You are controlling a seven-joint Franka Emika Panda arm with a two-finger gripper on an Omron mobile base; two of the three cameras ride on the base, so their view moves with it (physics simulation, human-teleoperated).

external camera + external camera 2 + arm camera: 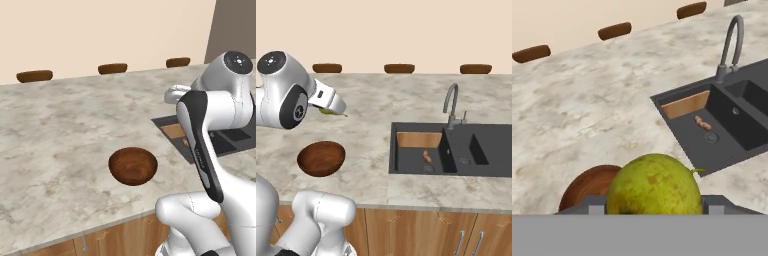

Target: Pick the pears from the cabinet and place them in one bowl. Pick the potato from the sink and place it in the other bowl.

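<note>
Nearest the hand camera, the gripper (654, 209) is closed around a round yellow-green pear (654, 186) with brown speckles, its short stem pointing to the right. In the right base view the same pear (331, 112) peeks out from under the white hand, up in the air above the marbled beige tabletop (371, 107). Just below and beyond it stands a round, shallow, dark reddish-brown wooden bowl (321, 158) with a glossy inside, near the tabletop's front edge; its inside shows bare wood in the left base view (133, 166). Further right lies the rectangular matte-black double sink (452, 150) with a thin grey gooseneck tap (452, 105). A small oblong orange-tan potato (427, 156) rests on the floor of the sink's left basin.
</note>
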